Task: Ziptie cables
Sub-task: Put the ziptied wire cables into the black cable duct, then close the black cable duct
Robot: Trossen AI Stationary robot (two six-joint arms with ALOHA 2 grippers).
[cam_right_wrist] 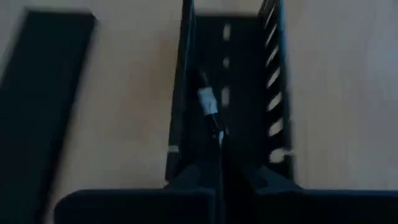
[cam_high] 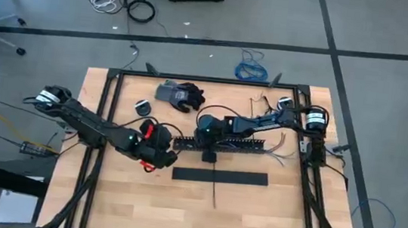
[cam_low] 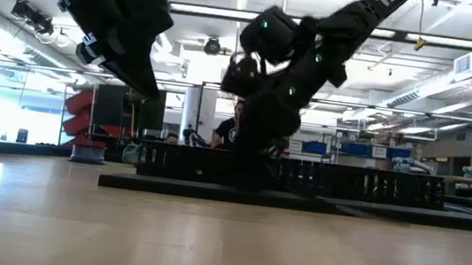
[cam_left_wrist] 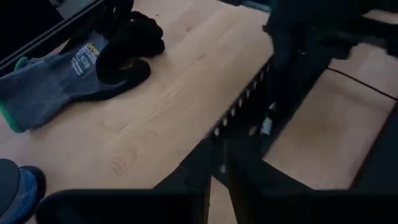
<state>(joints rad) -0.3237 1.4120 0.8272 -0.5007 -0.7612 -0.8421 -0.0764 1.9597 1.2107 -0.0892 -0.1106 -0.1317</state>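
My right gripper sits low over the slotted duct, and in its wrist view the 2 fingers are nearly together, closed on something thin; a thin dark line runs up between them, and I cannot tell if it is a ziptie or a wire. My left gripper waits at the duct's left end; whether it grips anything I cannot tell. The cables fan out at the duct's far right end, and run along inside the duct to my right gripper's fingertips. 1 ziptie lies across the flat black bar. I judge I am laying the cables in the duct
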